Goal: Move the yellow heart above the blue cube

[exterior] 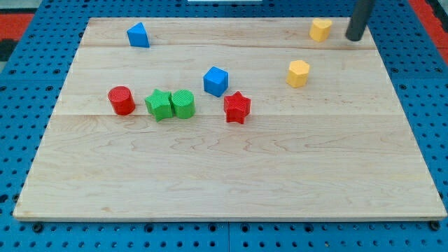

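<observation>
pale wood-grain surface (231, 182) | ridged red star (237, 107) just below blue cube (215, 80) | yellow heart (320, 29) top right | no pincer: my tip (355, 36), dark rod, just right of heart

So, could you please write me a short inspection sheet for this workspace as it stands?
Surface: wooden board, flat.
Job's things: yellow heart at the view's top right; blue cube near centre, apart.
Clutter: yellow block, blue triangular block, red cylinder, two touching green blocks, red star.
Fingers: none; my tip just right of the heart, not touching.
Cables: nothing seen.
Surroundings: blue pegboard.
</observation>
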### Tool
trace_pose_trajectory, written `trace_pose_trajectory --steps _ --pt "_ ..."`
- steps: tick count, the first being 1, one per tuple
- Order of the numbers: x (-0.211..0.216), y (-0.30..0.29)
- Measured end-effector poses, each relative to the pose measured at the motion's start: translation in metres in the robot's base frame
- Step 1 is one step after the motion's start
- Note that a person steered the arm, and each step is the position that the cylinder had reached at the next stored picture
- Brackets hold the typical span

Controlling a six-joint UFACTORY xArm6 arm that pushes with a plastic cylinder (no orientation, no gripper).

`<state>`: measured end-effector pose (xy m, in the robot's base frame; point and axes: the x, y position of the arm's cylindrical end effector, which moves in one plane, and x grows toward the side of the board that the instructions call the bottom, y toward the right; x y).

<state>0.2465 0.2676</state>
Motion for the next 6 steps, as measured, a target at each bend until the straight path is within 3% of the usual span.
trace_pose_trajectory --steps 2,3,5,6 --pt "-0.017 -0.145" --pt "-0.020 -0.174" --pt "-0.037 -0.053" --pt "-0.055 -0.065"
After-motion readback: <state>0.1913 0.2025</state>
